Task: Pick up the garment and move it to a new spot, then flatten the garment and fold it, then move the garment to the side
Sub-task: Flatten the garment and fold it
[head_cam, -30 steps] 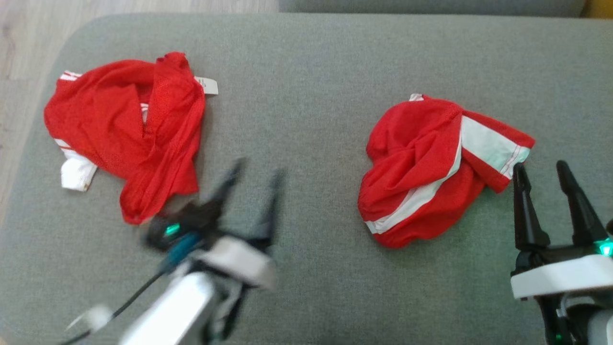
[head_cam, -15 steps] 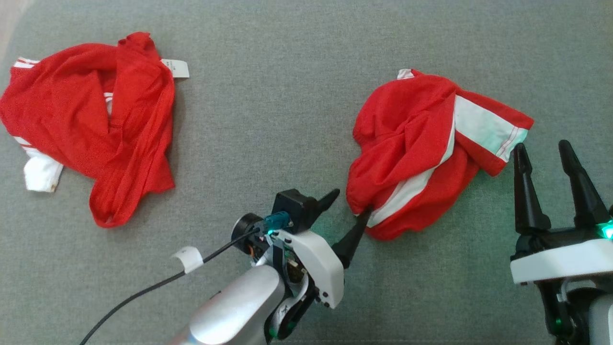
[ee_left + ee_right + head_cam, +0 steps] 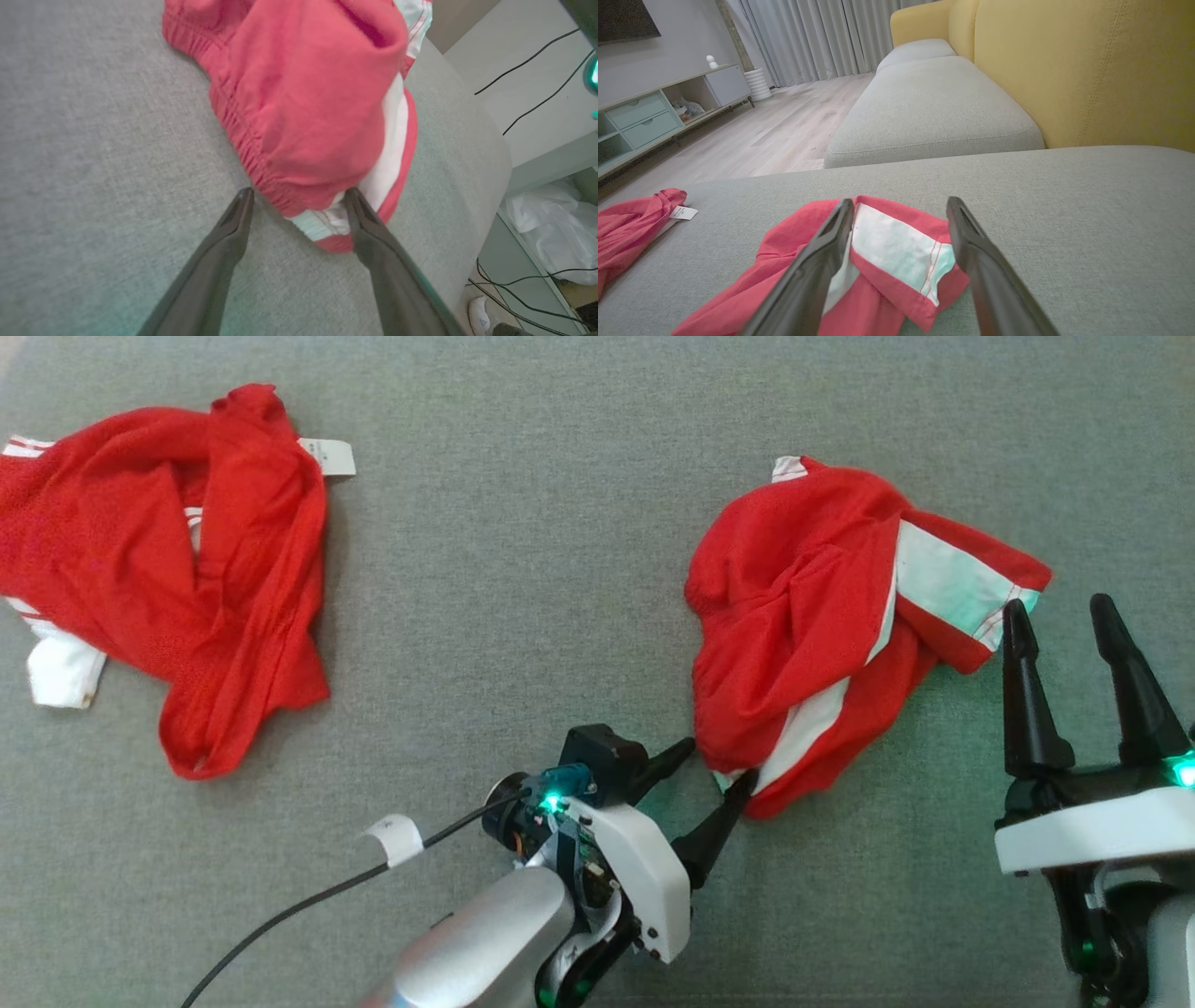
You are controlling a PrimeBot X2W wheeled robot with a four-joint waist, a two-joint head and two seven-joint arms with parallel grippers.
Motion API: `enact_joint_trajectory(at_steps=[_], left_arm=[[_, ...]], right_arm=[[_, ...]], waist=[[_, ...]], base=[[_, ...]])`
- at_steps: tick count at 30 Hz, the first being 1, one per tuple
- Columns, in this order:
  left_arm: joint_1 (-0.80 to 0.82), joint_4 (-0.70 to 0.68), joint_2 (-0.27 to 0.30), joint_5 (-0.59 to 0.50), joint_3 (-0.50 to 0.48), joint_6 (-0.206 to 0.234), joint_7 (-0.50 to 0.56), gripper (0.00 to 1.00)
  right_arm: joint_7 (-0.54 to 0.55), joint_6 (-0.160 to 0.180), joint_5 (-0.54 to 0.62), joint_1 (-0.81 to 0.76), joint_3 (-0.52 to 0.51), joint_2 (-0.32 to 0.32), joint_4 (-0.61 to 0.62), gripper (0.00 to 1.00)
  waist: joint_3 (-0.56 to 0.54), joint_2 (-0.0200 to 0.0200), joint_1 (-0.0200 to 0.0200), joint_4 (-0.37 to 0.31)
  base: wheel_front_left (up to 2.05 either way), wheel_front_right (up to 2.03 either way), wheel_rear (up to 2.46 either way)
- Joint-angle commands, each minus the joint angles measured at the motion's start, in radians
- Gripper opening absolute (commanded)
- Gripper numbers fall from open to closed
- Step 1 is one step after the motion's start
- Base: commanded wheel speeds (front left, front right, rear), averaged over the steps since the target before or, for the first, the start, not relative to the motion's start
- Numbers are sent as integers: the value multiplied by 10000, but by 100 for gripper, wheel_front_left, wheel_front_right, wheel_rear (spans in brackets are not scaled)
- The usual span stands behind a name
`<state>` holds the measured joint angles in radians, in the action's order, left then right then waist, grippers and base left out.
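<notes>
Grey couch cushion [image 3: 560,569] carries everything. My left arm enters the head view at 6 o'clock, forearm angled toward 2 o'clock. My left hand [image 3: 719,761] is spread wide and rolled so one finger sits above the other. Both tips are at the lower edge of the garment [image 3: 803,607], crumpled red-and-white shorts lying at 3 o'clock on the cushion. The lower tip is against the hem; nothing is gripped.

My right hand [image 3: 1059,607] stands upright at 4 o'clock, fingers wide apart and pointing to 12, holding nothing. Its left tip is just beside the garment's white panel [image 3: 943,583]. A second red garment [image 3: 168,569] lies well apart at 9 o'clock, with a white tag [image 3: 331,457] at its top edge.

Left wrist view adds a gathered elastic waistband [image 3: 243,140] running down between my fingertips, and cables [image 3: 537,70] past the cushion's rounded edge.

Right wrist view adds the room: yellow sofa back [image 3: 1087,70], wooden floor [image 3: 775,130], grey curtains [image 3: 822,37], low sideboard [image 3: 644,121].
</notes>
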<state>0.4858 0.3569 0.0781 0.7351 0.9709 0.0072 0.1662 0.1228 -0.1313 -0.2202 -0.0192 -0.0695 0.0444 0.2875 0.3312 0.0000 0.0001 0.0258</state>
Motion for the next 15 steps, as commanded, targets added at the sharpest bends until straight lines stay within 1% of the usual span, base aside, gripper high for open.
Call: enact_joint_trajectory(at_steps=[1, 6, 7, 8, 9, 10, 15], left_arm=[[325, -139, -106, 84, -163, -103, 23, 100], [426, 335, -198, 525, -125, -383, 84, 100], [461, 447, -213, 607, -104, -435, 104, 77], [530, 557, -223, 605, -64, -455, 93, 10], [530, 557, -223, 605, -64, -455, 93, 10], [598, 663, -230, 583, -20, -466, 72, 0], [799, 1056, -254, 539, 146, -503, -107, 0]], right_arm=[[-1, 6, -31, 322, 225, 59, 293, 100], [22, 6, 80, 438, 27, 59, 155, 100], [41, 6, 132, 464, -37, 59, 102, 100], [68, 6, 164, 489, -105, 59, 41, 100], [68, 6, 164, 489, -105, 59, 41, 100], [113, 6, 213, 513, -173, 59, -30, 100], [493, 6, 347, 664, -388, 248, -610, 100]], waist=[[65, 0, -1, -58], [209, 0, -1, -212], [234, 0, -1, -235], [257, 0, -1, -253], [257, 0, -1, -253], [275, 0, -1, -269], [312, 0, -1, -261]], base=[[0, 0, 0], [0, 0, 0], [0, 0, 0], [0, 0, 0], [0, 0, 0], [0, 0, 0], [0, 0, 0]])
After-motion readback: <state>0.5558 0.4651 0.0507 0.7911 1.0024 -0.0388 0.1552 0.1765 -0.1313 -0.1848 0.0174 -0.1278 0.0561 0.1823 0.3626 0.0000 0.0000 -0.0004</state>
